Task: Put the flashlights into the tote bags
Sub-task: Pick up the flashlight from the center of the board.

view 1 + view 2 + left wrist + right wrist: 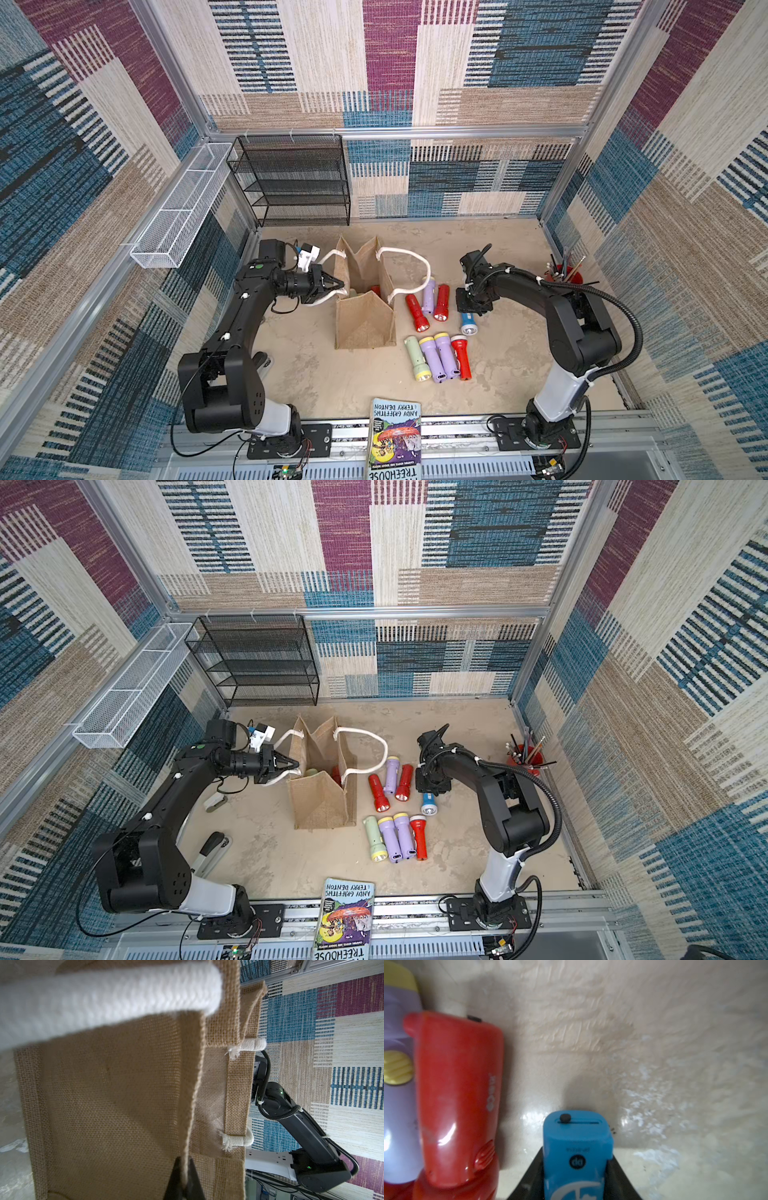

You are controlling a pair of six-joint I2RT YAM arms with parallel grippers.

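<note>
Between the right hand's (pixel 575 1169) jaws, gripped, lies the blue flashlight (pixel 577 1136).

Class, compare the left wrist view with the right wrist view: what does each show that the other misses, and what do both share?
Left wrist only: tan burlap tote bag, its white rope handle, and the left gripper, jaws pinching the rim. Right wrist only: blue plastic flashlight between the right gripper jaws, red plastic flashlight beside it. Both: beige tabletop.

The left arm (pixel 239 320) and right arm (pixel 577 328) are black with white base links and black cables.
</note>
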